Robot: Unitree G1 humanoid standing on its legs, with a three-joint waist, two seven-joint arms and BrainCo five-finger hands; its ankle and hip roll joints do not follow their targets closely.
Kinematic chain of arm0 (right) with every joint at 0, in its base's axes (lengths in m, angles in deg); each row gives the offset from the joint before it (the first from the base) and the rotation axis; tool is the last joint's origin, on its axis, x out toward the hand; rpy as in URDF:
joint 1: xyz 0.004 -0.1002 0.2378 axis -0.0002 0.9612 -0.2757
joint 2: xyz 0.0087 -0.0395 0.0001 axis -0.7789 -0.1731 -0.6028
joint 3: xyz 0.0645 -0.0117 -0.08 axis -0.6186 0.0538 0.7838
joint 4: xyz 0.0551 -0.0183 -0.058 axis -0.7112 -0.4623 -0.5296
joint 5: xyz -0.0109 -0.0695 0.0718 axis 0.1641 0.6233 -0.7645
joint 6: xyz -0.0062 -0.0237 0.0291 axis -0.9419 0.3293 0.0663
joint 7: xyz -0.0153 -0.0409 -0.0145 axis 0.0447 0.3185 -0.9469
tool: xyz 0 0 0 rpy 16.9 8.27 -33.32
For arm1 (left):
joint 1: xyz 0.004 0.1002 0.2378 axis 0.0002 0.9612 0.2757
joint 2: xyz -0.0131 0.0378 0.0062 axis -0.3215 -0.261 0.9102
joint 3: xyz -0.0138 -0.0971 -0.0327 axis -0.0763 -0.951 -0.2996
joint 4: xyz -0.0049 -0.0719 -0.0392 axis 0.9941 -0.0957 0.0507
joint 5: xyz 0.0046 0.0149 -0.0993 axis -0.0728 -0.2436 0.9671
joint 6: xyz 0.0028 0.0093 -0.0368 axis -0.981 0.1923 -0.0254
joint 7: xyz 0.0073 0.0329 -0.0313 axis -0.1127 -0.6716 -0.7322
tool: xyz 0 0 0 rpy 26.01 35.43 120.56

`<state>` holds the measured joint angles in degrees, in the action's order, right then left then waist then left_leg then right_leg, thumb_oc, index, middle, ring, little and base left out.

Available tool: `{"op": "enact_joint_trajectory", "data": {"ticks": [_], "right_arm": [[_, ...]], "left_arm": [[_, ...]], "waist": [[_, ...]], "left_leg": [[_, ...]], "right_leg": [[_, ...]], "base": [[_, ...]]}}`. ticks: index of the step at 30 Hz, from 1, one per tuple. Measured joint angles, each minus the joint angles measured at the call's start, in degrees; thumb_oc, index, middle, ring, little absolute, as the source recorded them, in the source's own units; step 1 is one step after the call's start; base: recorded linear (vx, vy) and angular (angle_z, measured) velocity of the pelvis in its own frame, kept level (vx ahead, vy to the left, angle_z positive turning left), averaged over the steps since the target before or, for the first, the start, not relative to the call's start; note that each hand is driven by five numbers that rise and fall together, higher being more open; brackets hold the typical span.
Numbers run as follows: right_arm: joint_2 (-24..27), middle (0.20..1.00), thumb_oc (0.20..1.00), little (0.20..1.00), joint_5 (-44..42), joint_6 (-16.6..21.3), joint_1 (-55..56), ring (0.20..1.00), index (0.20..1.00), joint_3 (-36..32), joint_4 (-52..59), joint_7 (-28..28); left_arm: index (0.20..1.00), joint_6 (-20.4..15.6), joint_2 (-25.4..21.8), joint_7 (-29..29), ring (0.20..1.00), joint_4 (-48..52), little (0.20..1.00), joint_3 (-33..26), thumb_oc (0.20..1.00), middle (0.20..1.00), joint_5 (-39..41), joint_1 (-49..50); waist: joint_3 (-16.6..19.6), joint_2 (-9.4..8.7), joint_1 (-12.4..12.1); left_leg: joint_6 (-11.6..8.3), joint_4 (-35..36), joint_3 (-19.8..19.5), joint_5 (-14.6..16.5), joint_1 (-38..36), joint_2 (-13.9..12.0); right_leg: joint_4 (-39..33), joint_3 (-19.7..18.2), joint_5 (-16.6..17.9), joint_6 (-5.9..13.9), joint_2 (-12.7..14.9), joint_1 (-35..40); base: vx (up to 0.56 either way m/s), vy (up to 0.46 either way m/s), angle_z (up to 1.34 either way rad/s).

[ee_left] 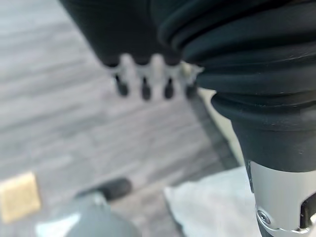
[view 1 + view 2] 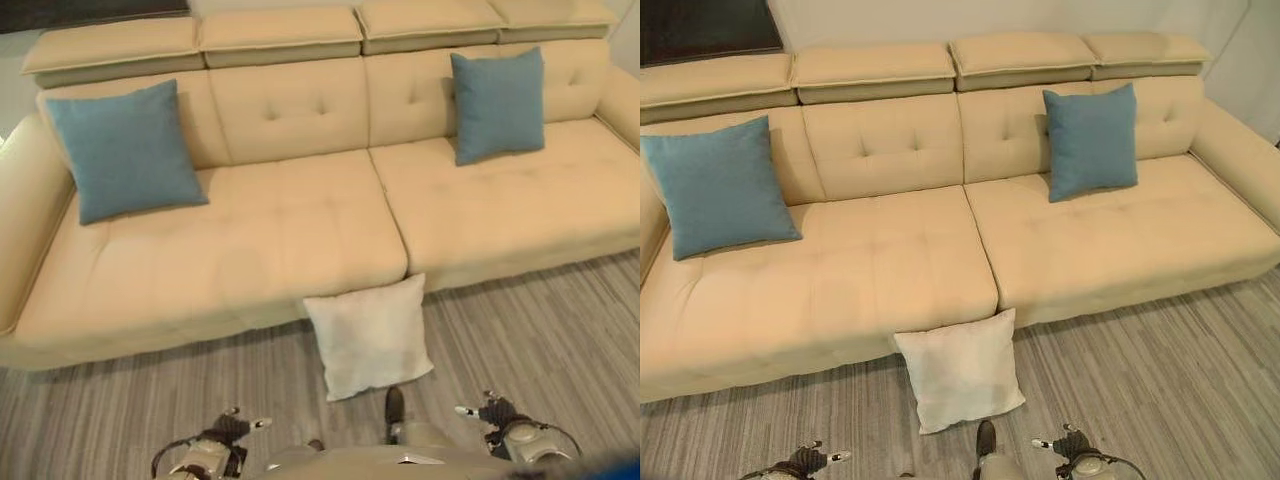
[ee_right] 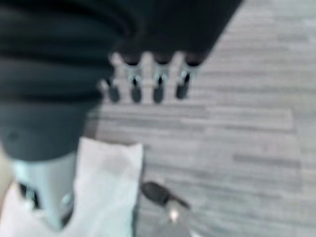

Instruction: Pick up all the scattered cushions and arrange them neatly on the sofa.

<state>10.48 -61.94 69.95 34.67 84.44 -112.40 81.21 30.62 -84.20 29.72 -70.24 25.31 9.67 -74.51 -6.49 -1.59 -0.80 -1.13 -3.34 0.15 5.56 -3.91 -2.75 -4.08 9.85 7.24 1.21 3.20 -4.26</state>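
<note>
One white cushion (image 2: 368, 338) on the floor, two blue ones on the sofa (image 2: 300, 240).

We see the white cushion lying on the grey floor (image 2: 540, 330) against the sofa's front edge, at 12 o'clock from us. A blue cushion (image 2: 125, 150) leans on the backrest at 10 o'clock; another blue cushion (image 2: 498, 105) leans at 1 o'clock. Our left hand (image 2: 232, 427) hangs low at 7 o'clock, our right hand (image 2: 490, 410) at 5 o'clock, both with fingers straight and holding nothing.
</note>
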Motion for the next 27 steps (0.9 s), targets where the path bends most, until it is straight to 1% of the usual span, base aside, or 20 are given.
{"op": "enact_joint_trajectory", "data": {"ticks": [2,4,5,6,7,8,9,10,11,12,13,14,15,17,19,20,21,23,25,27], "right_arm": [[0.2,1.000,1.000,1.000,0.0,0.1,-0.3,1.000,1.000,-0.2,0.0,0.0],[0.5,1.000,1.000,1.000,0.0,0.1,-0.4,1.000,1.000,-0.2,0.6,0.0],[0.6,1.000,1.000,1.000,0.0,0.1,-0.4,1.000,1.000,-0.2,0.9,0.1],[1.1,1.000,1.000,1.000,-0.1,0.3,-0.5,1.000,1.000,-0.2,2.0,0.1],[1.6,1.000,1.000,1.000,-0.1,0.7,-0.3,1.000,1.000,-0.2,3.3,0.4],[2.1,1.000,1.000,1.000,-0.1,0.7,-1.2,1.000,1.000,-0.3,3.4,0.6],[2.1,1.000,1.000,1.000,-0.1,0.8,-2.3,1.000,1.000,-0.1,3.3,0.8],[2.1,1.000,1.000,1.000,-0.2,1.3,-3.2,1.000,1.000,-0.1,3.7,1.0],[1.5,1.000,1.000,1.000,-0.2,1.4,-4.5,1.000,1.000,-0.3,3.7,1.0],[1.4,1.000,1.000,1.000,-0.2,1.3,-4.7,1.000,1.000,-0.3,3.3,1.1],[1.7,1.000,1.000,1.000,-0.4,1.4,-6.0,1.000,1.000,0.4,3.6,1.6],[2.2,1.000,1.000,1.000,-1.2,1.4,-8.1,1.000,1.000,0.2,4.3,2.2],[1.9,1.000,1.000,1.000,-2.0,1.3,-10.3,1.000,1.000,0.3,5.0,2.4],[2.3,1.000,1.000,1.000,-2.9,1.6,-11.4,1.000,1.000,1.0,6.6,3.4],[2.9,1.000,1.000,1.000,-3.3,2.0,-14.3,1.000,1.000,1.0,8.1,4.0],[3.4,1.000,1.000,1.000,-4.4,1.7,-16.6,1.000,1.000,1.9,10.2,4.9],[3.9,1.000,1.000,1.000,-4.7,2.1,-17.8,1.000,1.000,2.2,11.4,5.5],[4.4,1.000,1.000,1.000,-4.8,2.4,-23.0,1.000,1.000,2.7,11.7,7.0],[6.3,1.000,1.000,1.000,-6.5,2.6,-31.0,1.000,1.000,5.7,13.8,9.2],[8.2,1.000,1.000,1.000,-6.9,3.2,-37.0,1.000,1.000,5.3,15.3,10.7]], "left_arm": [[1.000,0.0,0.1,0.0,1.000,0.0,1.000,0.2,1.000,1.000,0.0,-1.6],[1.000,0.0,0.1,0.0,1.000,0.2,1.000,0.3,1.000,1.000,0.0,-2.6],[1.000,0.0,0.1,0.0,1.000,0.5,1.000,0.3,1.000,1.000,0.0,-2.8],[1.000,0.0,0.2,0.0,1.000,1.1,1.000,0.6,1.000,1.000,0.1,-2.5],[1.000,0.1,0.1,-0.1,1.000,1.9,1.000,2.1,1.000,1.000,0.1,-3.9],[1.000,-0.3,-0.4,0.0,1.000,5.3,1.000,3.8,1.000,1.000,0.3,-5.1],[1.000,-0.4,-0.5,0.0,1.000,6.0,1.000,3.8,1.000,1.000,1.2,-4.6],[1.000,-0.3,-0.5,0.0,1.000,6.1,1.000,3.8,1.000,1.000,1.8,-4.5],[1.000,-0.4,-1.0,0.0,1.000,6.2,1.000,3.8,1.000,1.000,1.8,-5.7],[1.000,-0.4,-1.2,0.0,1.000,6.3,1.000,3.8,1.000,1.000,1.8,-6.2],[1.000,-0.7,-2.0,-0.3,1.000,9.1,1.000,4.4,1.000,1.000,3.7,-7.5],[1.000,-2.2,-2.9,-1.4,1.000,11.5,1.000,4.7,1.000,1.000,5.6,-10.8],[1.000,-2.3,-3.3,-2.6,1.000,12.7,1.000,4.7,1.000,1.000,6.9,-14.4],[1.000,-3.5,-4.2,-4.6,1.000,17.0,1.000,4.8,1.000,1.000,9.2,-15.7],[1.000,-4.2,-4.5,-5.6,1.000,18.4,1.000,4.6,1.000,1.000,10.5,-17.3],[1.000,-4.1,-4.6,-7.3,1.000,18.8,1.000,4.8,1.000,1.000,12.5,-20.6],[1.000,-4.4,-4.7,-8.0,1.000,19.2,1.000,4.8,1.000,1.000,13.2,-21.9],[1.000,-5.2,-4.7,-9.7,1.000,18.9,1.000,4.9,1.000,1.000,15.6,-25.2],[1.000,-5.8,-5.1,-12.4,1.000,17.5,1.000,6.8,1.000,1.000,20.2,-32.3],[1.000,-6.7,-5.8,-12.7,1.000,17.9,1.000,6.5,1.000,1.000,21.6,-37.9]], "waist": [[-0.4,-0.56,0.3],[-0.5,-0.73,0.4],[-0.6,-0.79,0.4],[-0.9,-0.44,0.1],[-2.3,-1.33,1.6],[-3.5,-2.62,2.3],[-3.6,-2.31,1.9],[-3.9,-1.44,1.7],[-5.8,-1.83,2.0],[-6.3,-2.03,2.0],[-7.5,-2.64,1.9],[-10.7,-2.67,1.9],[-13.8,-2.20,1.9],[-14.7,-1.83,1.6],[-16.0,-0.86,1.4],[-17.3,-1.08,1.7],[-17.6,-1.23,1.9],[-18.3,-1.38,1.9],[-18.1,-1.28,3.0],[-20.0,-1.13,3.4]], "left_leg": [[-1.70,-0.3,-2.5,-1.2,1.8,-0.7],[-2.36,-0.8,-2.3,-1.6,3.1,-1.5],[-2.41,-0.8,-2.1,-1.6,3.2,-1.5],[-3.30,-1.2,-1.4,-2.7,4.6,-1.9],[-5.05,-4.2,0.4,-4.5,8.0,-1.1],[-3.93,-5.8,9.2,-5.2,12.0,-0.4],[-2.56,-5.2,10.2,-4.4,11.9,-0.4],[-0.05,-3.2,10.2,-2.7,11.1,-0.7],[0.81,-0.6,10.4,-2.4,10.1,-0.8],[0.95,-0.4,10.4,-2.7,10.4,-0.6],[1.57,-2.6,10.5,-2.5,14.0,0.7],[2.24,-5.5,11.5,-2.2,19.2,1.1],[2.64,-6.9,11.8,-2.3,21.5,1.6],[3.32,-11.3,11.8,-1.1,26.5,1.5],[3.60,-12.8,11.9,-0.9,29.5,0.7],[3.66,-14.8,12.0,-1.0,32.7,1.0],[3.51,-16.4,11.8,-0.5,34.8,1.1],[3.56,-18.1,11.9,-0.5,38.8,0.7],[4.04,-21.6,12.0,0.1,45.9,0.4],[4.30,-22.2,13.4,-0.2,49.8,0.0]], "right_leg": [[-1.1,3.8,-0.7,-0.75,-0.3,0.8],[-1.1,6.8,-1.4,-1.59,-0.8,0.7],[-1.1,7.3,-1.6,-1.77,-0.9,0.8],[-0.7,8.6,-1.9,-2.07,-1.1,0.6],[-0.3,11.6,-2.4,-1.63,0.7,0.5],[1.5,13.4,-3.4,-2.12,2.5,-3.1],[2.9,12.6,-3.5,-2.18,1.9,-4.9],[5.3,11.7,-3.9,-2.63,0.8,-7.3],[7.5,11.4,-4.1,-2.83,0.8,-8.5],[8.2,11.2,-4.2,-2.69,1.0,-9.3],[12.0,10.3,-4.9,-2.02,2.8,-14.0],[15.0,9.0,-4.9,-1.56,4.3,-19.5],[17.1,8.1,-4.4,-1.25,5.1,-22.1],[18.5,7.3,-4.8,-1.39,5.5,-26.1],[19.3,7.3,-4.9,-0.97,5.2,-28.5],[22.3,6.1,-5.1,-0.80,5.8,-32.0],[22.8,5.8,-5.2,-1.12,5.9,-34.0],[22.7,5.2,-4.5,-0.51,5.3,-37.6],[23.4,4.3,-3.3,-0.88,5.0,-43.9],[23.8,3.7,-2.6,-1.08,5.2,-48.0]], "base": [[0.00,-0.133,0.92],[-0.07,-0.070,0.74],[-0.17,-0.071,0.51],[-0.17,-0.040,0.85],[-0.13,0.009,1.39],[-0.08,0.011,1.08],[-0.10,0.041,0.25],[-0.10,0.068,-0.43],[-0.17,0.141,-0.33],[-0.22,0.171,-0.17],[-0.22,0.155,-0.24],[-0.30,0.111,-0.13],[-0.20,0.051,-0.06],[-0.15,0.016,-0.07],[-0.12,-0.001,-0.01],[-0.08,0.012,0.19],[-0.08,0.012,0.11],[-0.10,0.028,-0.15],[-0.08,0.044,-0.22],[-0.03,0.034,-0.17]]}}
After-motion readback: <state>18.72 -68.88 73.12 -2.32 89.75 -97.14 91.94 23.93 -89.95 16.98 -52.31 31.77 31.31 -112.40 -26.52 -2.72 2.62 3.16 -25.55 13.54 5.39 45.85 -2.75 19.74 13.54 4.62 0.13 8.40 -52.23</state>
